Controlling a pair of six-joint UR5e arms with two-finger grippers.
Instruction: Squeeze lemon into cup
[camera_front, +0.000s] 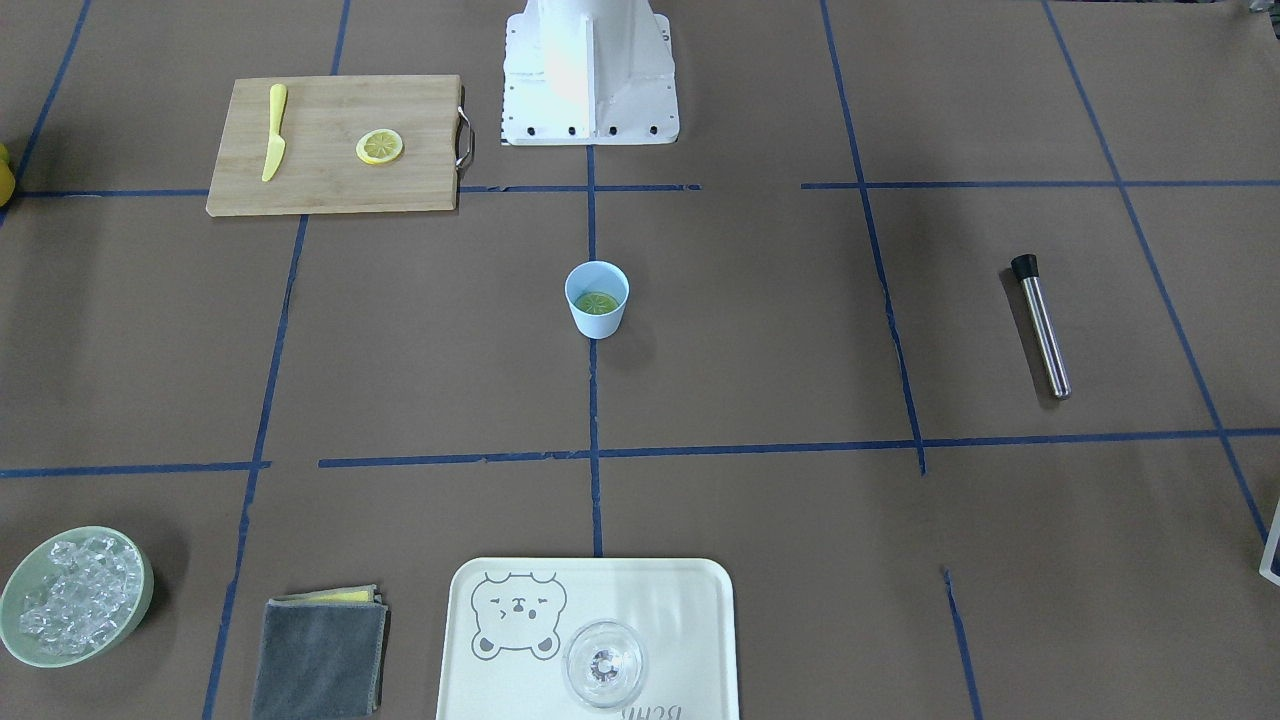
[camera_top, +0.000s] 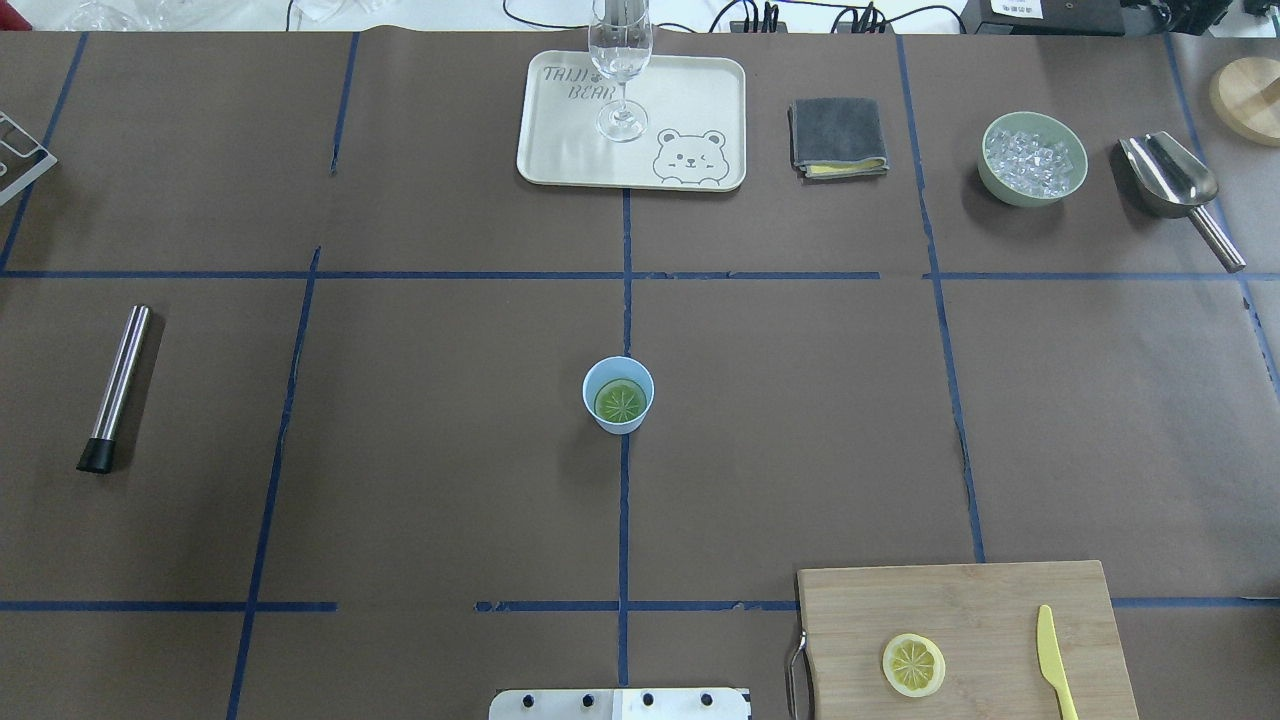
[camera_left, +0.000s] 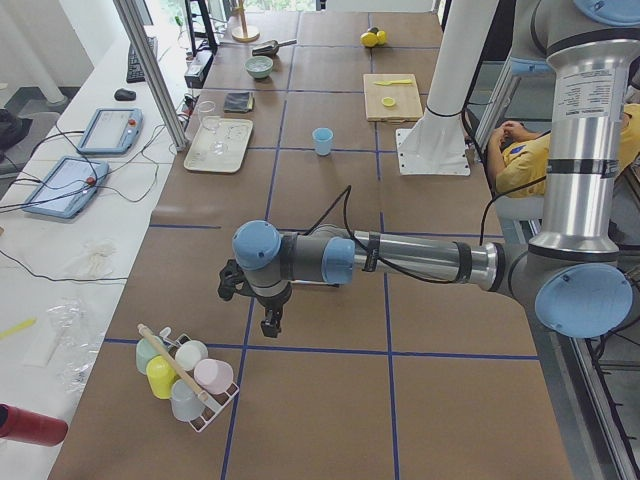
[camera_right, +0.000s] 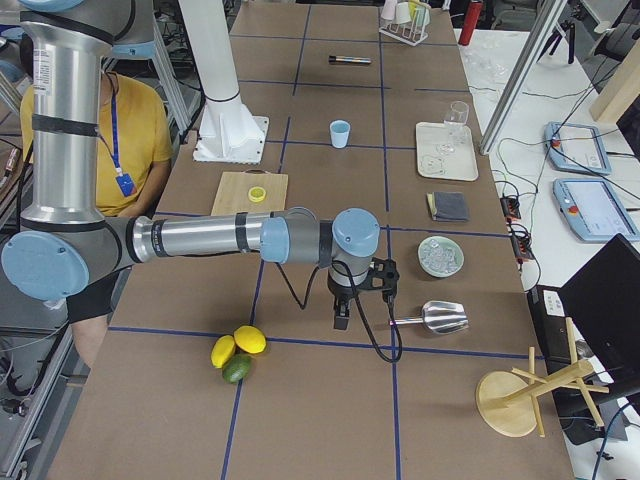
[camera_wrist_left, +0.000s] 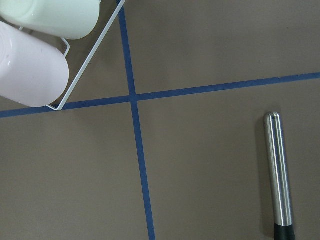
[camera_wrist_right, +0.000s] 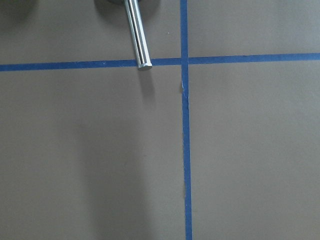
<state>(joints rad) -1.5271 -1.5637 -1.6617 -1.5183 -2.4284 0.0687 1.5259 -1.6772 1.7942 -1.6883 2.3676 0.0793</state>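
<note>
The light blue cup (camera_front: 598, 322) stands at the table's centre, also in the overhead view (camera_top: 592, 385). One lime slice (camera_top: 620, 401) lies inside it. A lemon slice (camera_front: 380, 146) lies flat on the wooden cutting board (camera_front: 330, 190), also in the overhead view (camera_top: 913, 665). My left gripper (camera_left: 270, 322) hangs far off at the table's left end, above the tape lines. My right gripper (camera_right: 340, 318) hangs at the right end near the scoop. Neither gripper shows in the central or wrist views, but both are open.
A yellow knife (camera_top: 1052, 660) lies on the board. A steel muddler (camera_top: 115, 388) lies left. A tray (camera_top: 560, 150) with a clear glass (camera_top: 620, 60), a grey cloth (camera_top: 837, 135), an ice bowl (camera_top: 1033, 160) and a scoop (camera_top: 1180, 190) line the far edge. A cup rack (camera_left: 185, 375) stands near the left gripper.
</note>
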